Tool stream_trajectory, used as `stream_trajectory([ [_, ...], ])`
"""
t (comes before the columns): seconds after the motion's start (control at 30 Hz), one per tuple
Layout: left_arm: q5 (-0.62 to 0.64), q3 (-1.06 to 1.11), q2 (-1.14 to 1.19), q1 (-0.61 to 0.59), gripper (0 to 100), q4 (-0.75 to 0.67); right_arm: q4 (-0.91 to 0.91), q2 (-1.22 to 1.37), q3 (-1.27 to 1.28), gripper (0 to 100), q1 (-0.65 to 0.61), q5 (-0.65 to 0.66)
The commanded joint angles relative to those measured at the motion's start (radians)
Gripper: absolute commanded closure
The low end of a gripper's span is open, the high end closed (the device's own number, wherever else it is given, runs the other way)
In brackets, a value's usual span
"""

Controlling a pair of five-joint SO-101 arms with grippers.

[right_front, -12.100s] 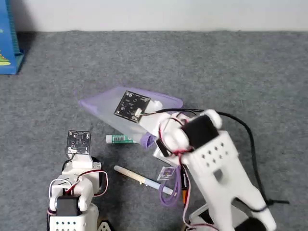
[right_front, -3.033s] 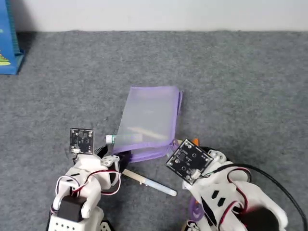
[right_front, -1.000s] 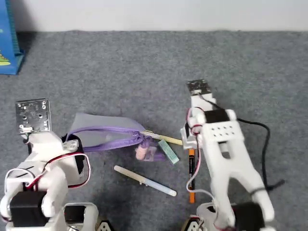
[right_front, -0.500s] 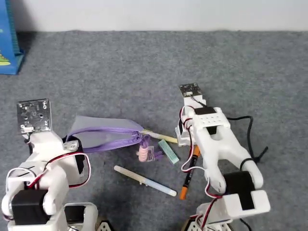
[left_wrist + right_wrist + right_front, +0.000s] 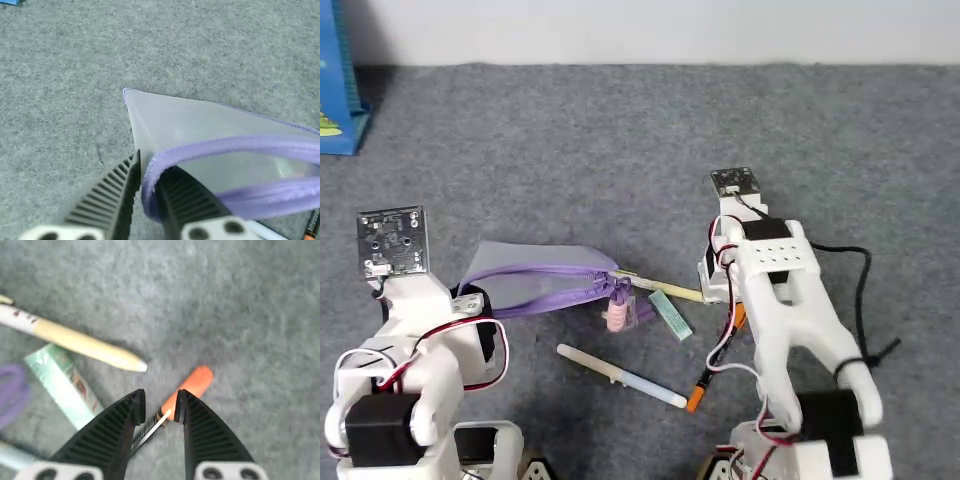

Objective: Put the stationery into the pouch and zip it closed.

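Purple pouch [image 5: 535, 280] pinched at its rim by left gripper [image 5: 147, 195], likely propping the mouth open; right gripper [image 5: 157, 412] closes in on orange pen [image 5: 192, 382] for loading.

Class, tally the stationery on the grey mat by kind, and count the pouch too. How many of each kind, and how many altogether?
Pens: 3 (cream pen, white pen, orange pen)
Sticks: 1 (mint-green stick)
Pouches: 1 (purple pouch)
Total: 5
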Motion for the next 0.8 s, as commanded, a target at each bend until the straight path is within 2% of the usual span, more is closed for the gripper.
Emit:
stream_trajectory([
  [0.0,-0.009,0.001,0.017,-0.003,99,0.0,0.064,-0.081,-0.066,88.2,0.004,-0.055],
  [0.57,-0.009,0.002,0.017,-0.003,99,0.006,0.01,0.119,-0.066,87.8,0.012,-0.098],
  [0.77,-0.009,0.002,0.017,-0.003,99,0.006,0.031,0.119,-0.066,79.0,0.048,-0.1],
])
